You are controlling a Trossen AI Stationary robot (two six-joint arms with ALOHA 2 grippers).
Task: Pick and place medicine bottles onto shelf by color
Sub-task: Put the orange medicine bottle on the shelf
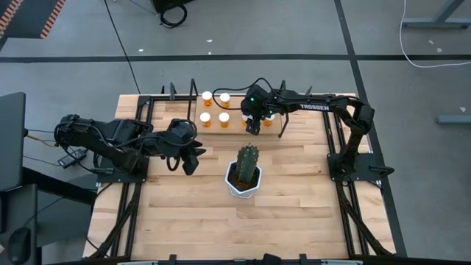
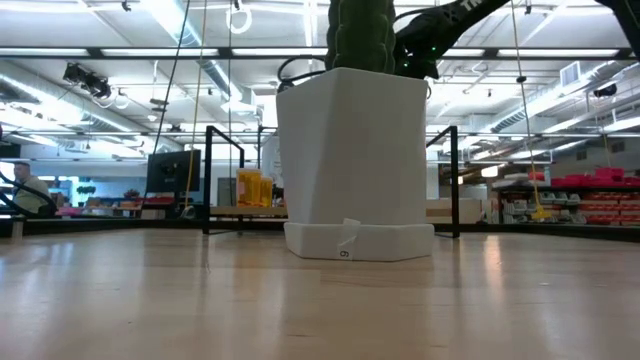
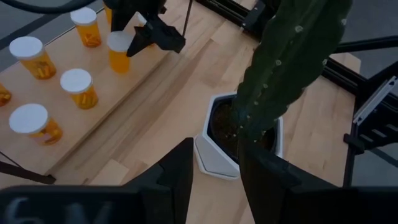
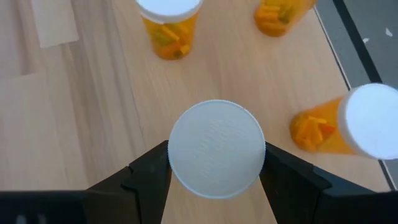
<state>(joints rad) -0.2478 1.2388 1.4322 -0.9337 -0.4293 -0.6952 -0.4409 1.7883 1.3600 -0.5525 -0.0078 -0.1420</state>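
The light-wood shelf (image 1: 235,131) stands at the table's far middle, and several orange medicine bottles with white caps (image 1: 207,96) (image 1: 224,118) stand upright on its top board. Over the shelf's right half, my right gripper (image 1: 253,124) is shut on one more bottle (image 3: 119,59). My left gripper (image 3: 214,180) hovers open and holds nothing, to the left of the green cactus (image 1: 247,163) in its white pot (image 3: 214,158). In the low view the pot (image 2: 350,160) hides most of the shelf. My right gripper pinches the bottle's round white cap (image 4: 216,157) between its two fingers, one on each side of the rim (image 4: 171,158). The fingers come steeply from above, and the bottle hangs upright below them. Whether its base touches the shelf board (image 4: 93,93) I cannot tell.
Around the held bottle stand other bottles (image 4: 169,25) (image 4: 280,12) (image 4: 348,124). Black rod frames (image 2: 210,180) (image 2: 455,180) close the shelf's ends. The cactus pot sits at mid-table, between the shelf and the bare wood (image 1: 221,228) at the near side.
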